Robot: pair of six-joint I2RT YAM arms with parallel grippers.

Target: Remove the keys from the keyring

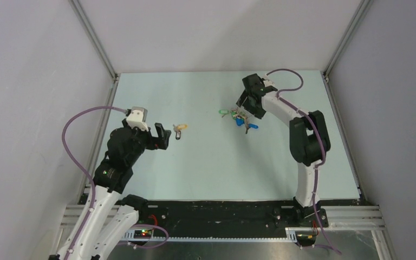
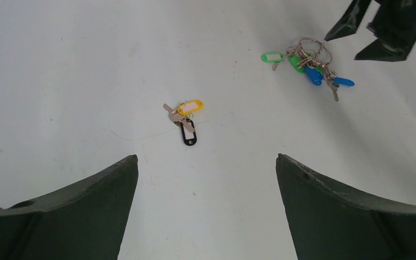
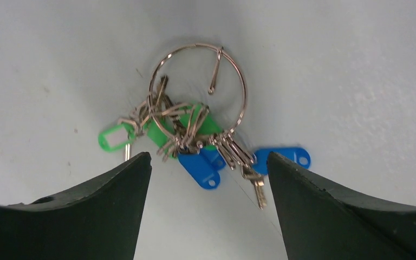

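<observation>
The keyring (image 3: 245, 100) lies flat on the desk (image 3: 54, 54), its loose wire end hooked inward. Keys (image 3: 199, 170) with blue and green heads bunch along its near side. Two dark fingers (image 3: 86, 216) stand wide apart, flanking the bunch.

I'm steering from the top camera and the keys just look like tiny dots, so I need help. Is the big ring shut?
Observer: In the right wrist view the keyring looks unclasped. Its hooked wire end points into the ring.
Operator: Is the right gripper holding it?
Observer: No. The right gripper is open and holds nothing. The keys, with blue and green heads, are bunched on the side of the ring nearest it.
Operator: What's the yellow thing near the left arm?
Observer: The left wrist view shows a yellow tag and a black tag joined with a silver key.
</observation>
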